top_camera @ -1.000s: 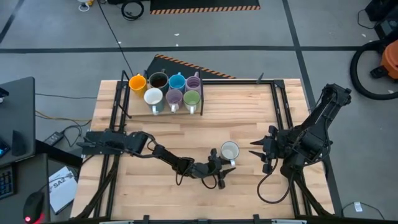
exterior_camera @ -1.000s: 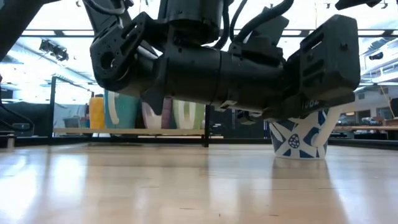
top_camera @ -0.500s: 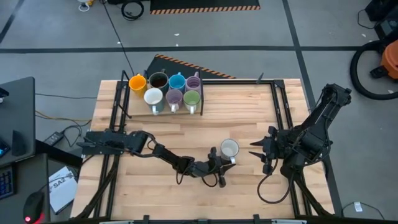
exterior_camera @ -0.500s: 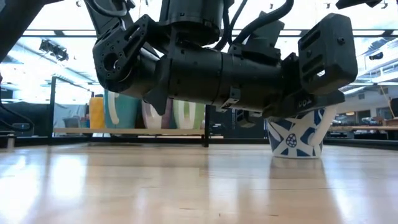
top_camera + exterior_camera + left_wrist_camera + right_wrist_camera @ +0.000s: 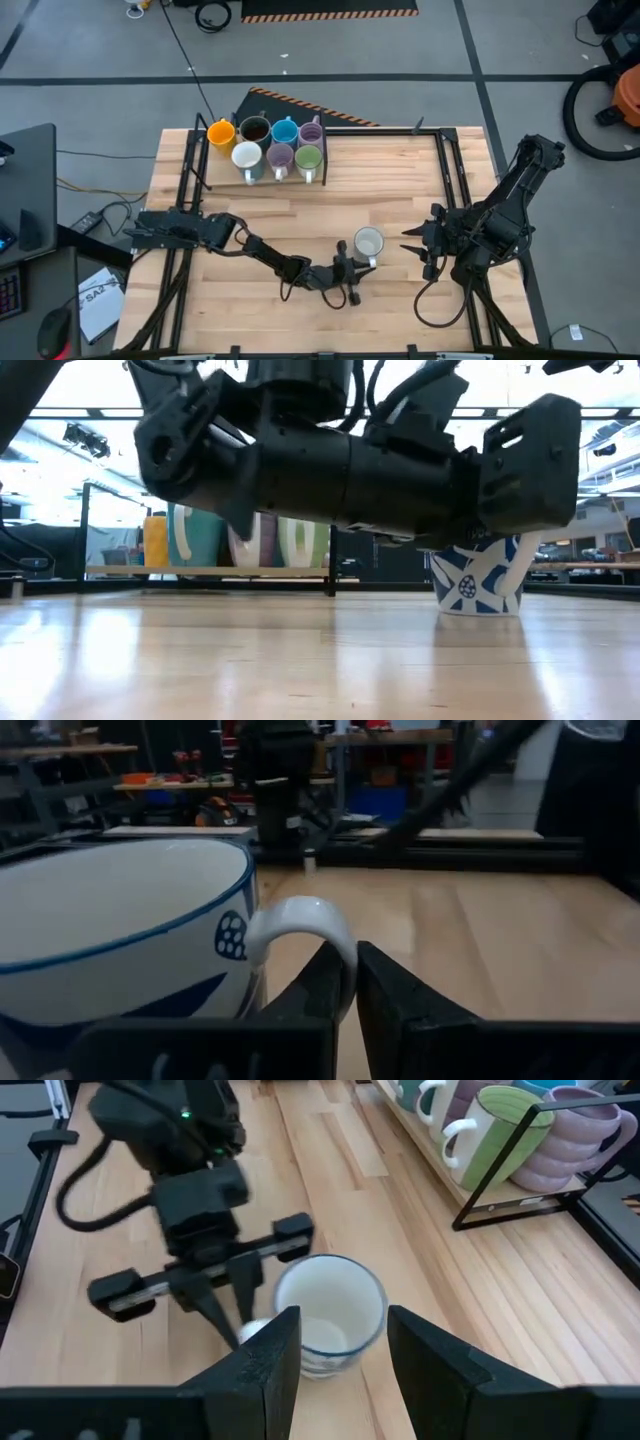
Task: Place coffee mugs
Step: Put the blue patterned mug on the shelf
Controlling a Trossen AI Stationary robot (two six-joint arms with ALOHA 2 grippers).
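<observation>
The left arm is seen stretched low across the near part of the worktop [image 5: 400, 190] in the high view, reaching from its base at the left edge toward the middle, its links lying almost flat above the wood. The left tool [image 5: 356, 268] is brought up against the side of a white mug with blue markings [image 5: 369, 242], which stands upright on the bare wood near the middle, well apart from the others. In the left wrist view the two dark fingers [image 5: 385, 990] are shown pinched together on the mug's white handle [image 5: 310, 920], so the tool is closed on the handle. In the low view the arm's dark body is seen hanging level just above the wood, with the patterned mug behind its far end, its base on the wood. The right arm is folded back at the right side of the worktop, and the right tool [image 5: 412, 243] is held just beside the mug without touching it, its fingers [image 5: 272, 1360] parted wide and empty, as the right wrist view shows. The remaining mugs [image 5: 268, 144] are gathered on a rack [image 5: 262, 95] at the far edge: orange, dark brown, blue and lilac behind, white, lilac and green in front.
</observation>
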